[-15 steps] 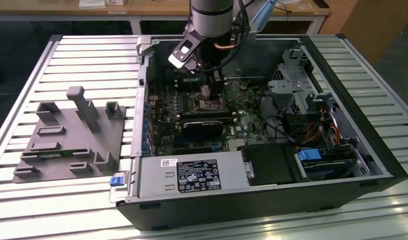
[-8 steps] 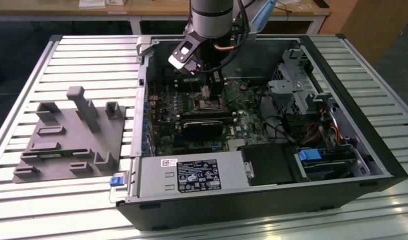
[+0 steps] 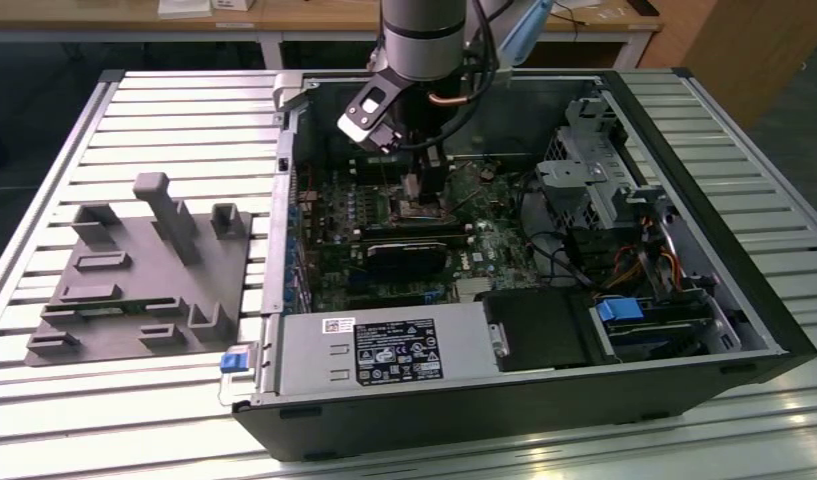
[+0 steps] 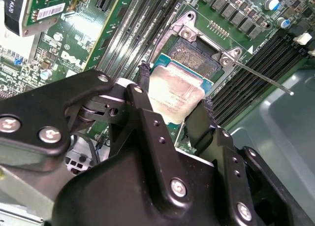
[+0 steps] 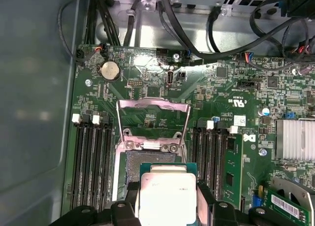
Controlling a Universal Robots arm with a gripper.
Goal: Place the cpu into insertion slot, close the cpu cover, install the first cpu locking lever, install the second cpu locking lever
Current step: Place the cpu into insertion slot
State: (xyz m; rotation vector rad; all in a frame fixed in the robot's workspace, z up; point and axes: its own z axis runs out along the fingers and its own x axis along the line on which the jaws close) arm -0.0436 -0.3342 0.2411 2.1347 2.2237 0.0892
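Starting at the exterior view's left, a grey fixture (image 3: 139, 270) of blocks and posts lies on the slatted table (image 3: 61, 420), near its left edge. Just beside it, the open case (image 3: 768, 330) takes up the table's middle and right. A power supply (image 3: 381, 352) sits along the case's near wall and a drive cage (image 3: 602, 185) by its right wall. The arm (image 3: 422, 40) reaches down from the table's far edge into the case, its tip over the green board (image 3: 381, 235).

In the second wrist view the jaws are drawn in narrow on the cpu (image 4: 174, 94), a black finger (image 4: 144, 90) pressed to each of two opposite edges. The cpu's silver top faces up. In the first wrist view it hangs over the near part of the slot (image 5: 147, 161). Whether it touches the slot I cannot tell, but it is not seated, as the slot's dark far part lies uncovered. The cover (image 5: 152, 104) stands swung up at the slot's far side, green board showing through its window. A thin lever (image 4: 261, 78) juts free from one corner of the slot, out over the memory slots (image 5: 91, 162), which flank the slot on two sides. Past the cover lie a coin battery (image 5: 110, 70) and, well apart from it, a finned heat sink (image 5: 295, 140).
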